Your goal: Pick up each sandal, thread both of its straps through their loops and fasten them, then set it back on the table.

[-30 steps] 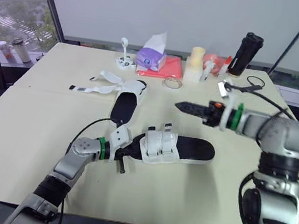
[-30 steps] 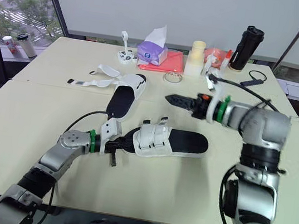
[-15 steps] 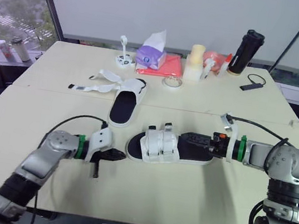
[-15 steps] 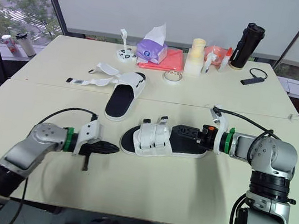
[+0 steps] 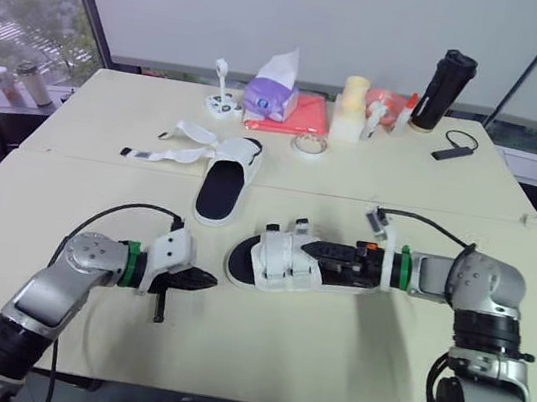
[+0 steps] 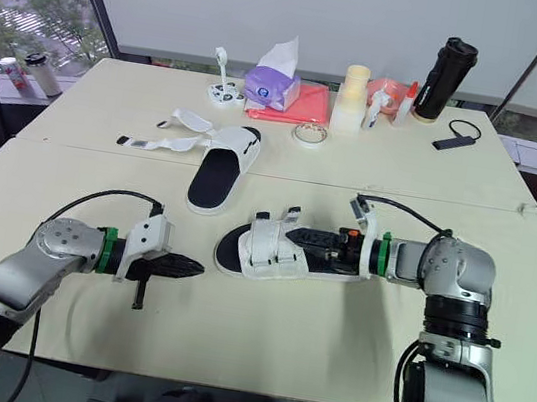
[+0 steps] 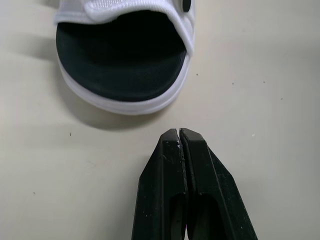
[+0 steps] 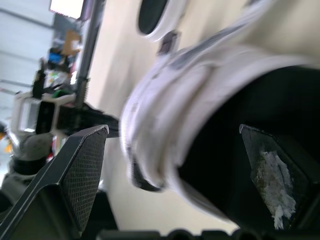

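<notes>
left pincer [image 7: 179, 133]: fingers pressed together, nothing in them. It sits low over the bench [image 5: 325, 361], pointing at the rounded end of the near sandal, just beside it with a strip of bare bench between.
right pincer [image 5: 310, 251]: spread wide. The right wrist view shows one finger [image 8: 85, 165] on each side of the sandal's black footbed. It lies along the footbed from the heel side, with the tips up by the white straps. Cannot tell whether it touches the sole.
near sandal [image 5: 280, 261]: flat on the bench between the two pincers, sole down. White upper, black footbed. Both straps lie across the upper, with two tab ends sticking up on the far side.
far sandal [image 5: 222, 189]: flat on the bench, farther from the robot than the near one and to its left, well apart from both pincers. Its loose straps [image 5: 170, 146] lie splayed out on the bench to the robot's left.
back edge of bench: purple tissue box [image 5: 271, 100], red cloth [image 5: 306, 119], tape roll [image 5: 307, 144], cream cup [image 5: 350, 112], black bottle [image 5: 446, 81], small black device [image 5: 447, 154].
</notes>
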